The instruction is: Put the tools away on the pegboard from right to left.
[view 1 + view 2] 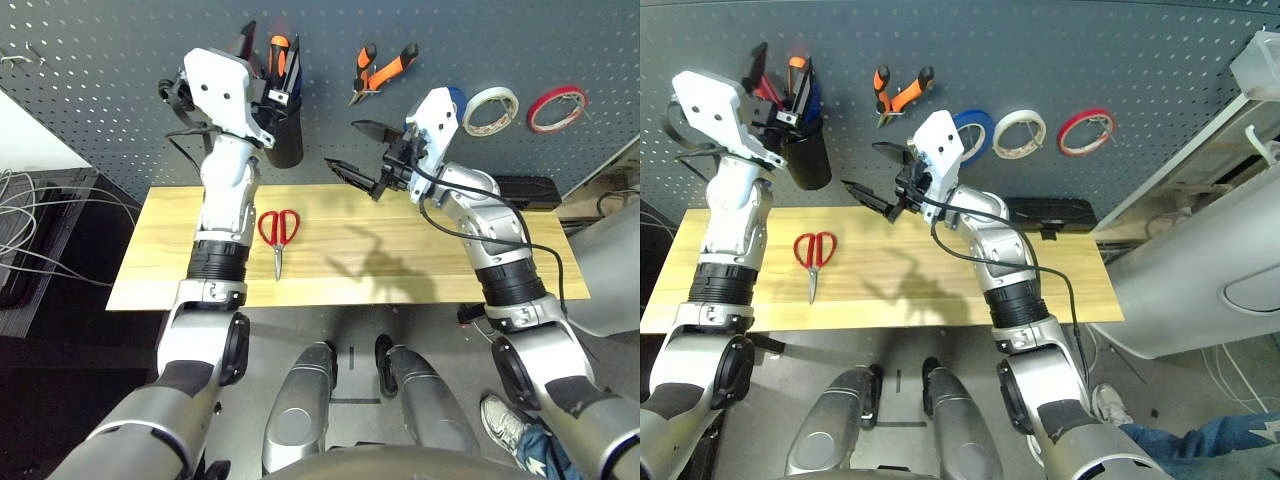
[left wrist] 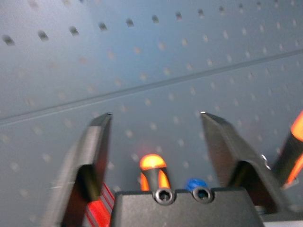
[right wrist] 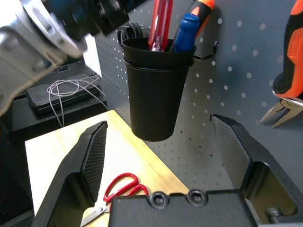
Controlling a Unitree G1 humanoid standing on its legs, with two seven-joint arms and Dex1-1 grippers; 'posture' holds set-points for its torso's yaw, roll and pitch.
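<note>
The pegboard (image 1: 120, 60) rises behind the wooden table (image 1: 420, 265). Its black cup (image 3: 158, 90) holds the blue-handled screwdriver (image 3: 187, 30) among other handles. My left gripper (image 1: 268, 55) is open just above the cup's mouth, with nothing between its fingers. The orange-and-black pliers (image 1: 380, 70) hang on a hook. The blue tape roll (image 1: 970, 130) hangs partly hidden behind my right wrist. The red-handled scissors (image 1: 279, 230) lie on the table near my left forearm. Above the table's middle, my right gripper (image 1: 343, 144) is open and empty, pointing toward the cup.
A white tape roll (image 1: 490, 108) and a red one (image 1: 557, 108) hang right of the blue roll. A black box (image 1: 525, 190) sits at the table's far right. Cables (image 1: 40, 220) lie off the left end. A person's shoe (image 1: 510, 420) shows on the floor.
</note>
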